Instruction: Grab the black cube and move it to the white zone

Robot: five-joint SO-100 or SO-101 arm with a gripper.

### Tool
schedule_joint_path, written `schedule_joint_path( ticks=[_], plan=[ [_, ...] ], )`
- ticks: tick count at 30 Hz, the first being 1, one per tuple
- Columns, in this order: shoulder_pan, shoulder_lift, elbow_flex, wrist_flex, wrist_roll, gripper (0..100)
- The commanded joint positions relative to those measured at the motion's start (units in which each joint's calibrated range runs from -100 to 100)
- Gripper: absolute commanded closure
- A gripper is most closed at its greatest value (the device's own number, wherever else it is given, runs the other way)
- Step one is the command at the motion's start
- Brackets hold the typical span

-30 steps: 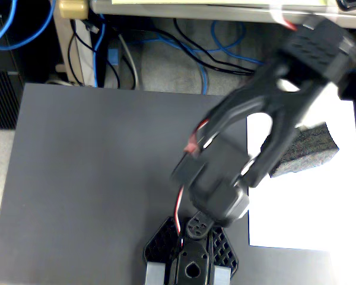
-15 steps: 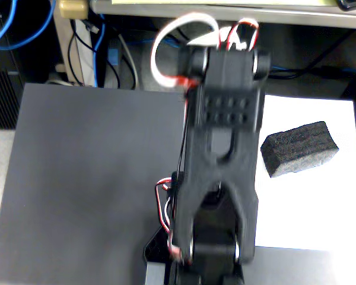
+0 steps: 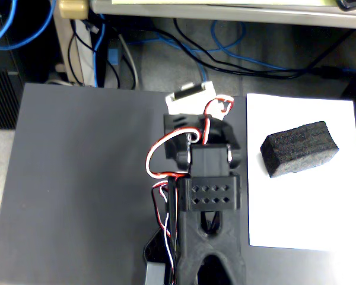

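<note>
The black cube (image 3: 299,148) is a rough foam block lying on its long side on the white zone (image 3: 302,214), a sheet of paper at the right of the fixed view. It rests in the upper half of the sheet, fully on the paper. The black robot arm (image 3: 207,202) runs from its white base piece (image 3: 191,98) down the middle and leaves the picture at the bottom edge. The arm stands left of the paper, apart from the block. No gripper fingers show in this view.
A dark grey mat (image 3: 83,190) covers the table under the arm and paper. Red, white and black wires (image 3: 160,160) loop beside the arm. Blue and black cables (image 3: 225,59) lie on the floor beyond the mat's far edge.
</note>
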Motion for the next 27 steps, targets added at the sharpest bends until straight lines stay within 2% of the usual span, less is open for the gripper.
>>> schedule_joint_path(
  ticks=[1, 4, 7, 27],
  plan=[
    [-0.2, -3.1, 10.3, -4.1, -0.4, 98],
    [-0.1, -3.1, 15.6, -3.2, -0.4, 98],
    [0.3, -3.4, 15.6, 3.8, -0.5, 98],
    [0.4, -2.9, 15.6, 3.4, 0.0, 99]
  ],
)
